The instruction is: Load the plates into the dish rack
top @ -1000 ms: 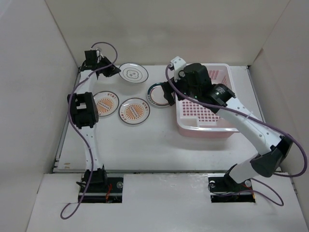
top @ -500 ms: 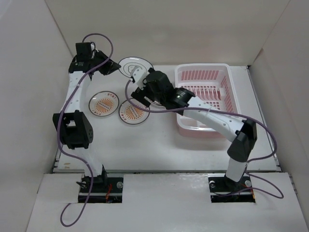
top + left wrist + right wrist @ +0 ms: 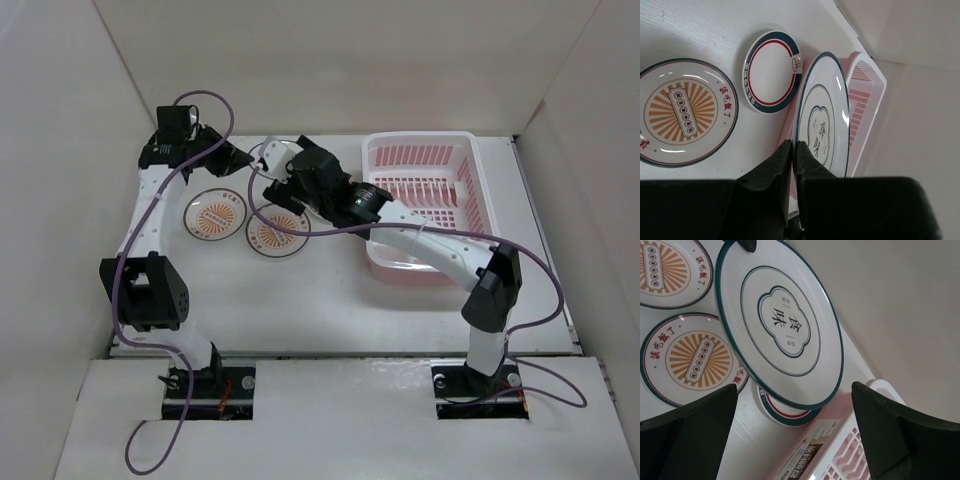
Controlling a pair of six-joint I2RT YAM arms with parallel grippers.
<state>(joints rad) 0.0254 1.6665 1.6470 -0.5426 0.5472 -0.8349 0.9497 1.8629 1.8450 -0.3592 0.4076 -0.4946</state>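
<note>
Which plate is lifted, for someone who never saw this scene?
Left of the pink dish rack, at the table's back, the left arm's jaws pinch one plate by its rim, tilted off the surface. The sunburst plates and green-banded plate lie flat; this one bears thin dark rings around a scalloped emblem.

The table (image 3: pixel 330 310) carries two sunburst plates (image 3: pixel 216 212) (image 3: pixel 277 233), a green-rimmed plate (image 3: pixel 771 71) and dish rack (image 3: pixel 415 268).

From the right wrist, the ringed plate (image 3: pixel 782 320) overlaps most of the green-rimmed plate (image 3: pixel 785 416), one sunburst plate (image 3: pixel 670 270) runs off the top-left corner, and the dish rack (image 3: pixel 837 452) is cut by the bottom edge. From above, the right arm (image 3: pixel 425 240) covers the green-rimmed plate and much of the ringed one.
</note>
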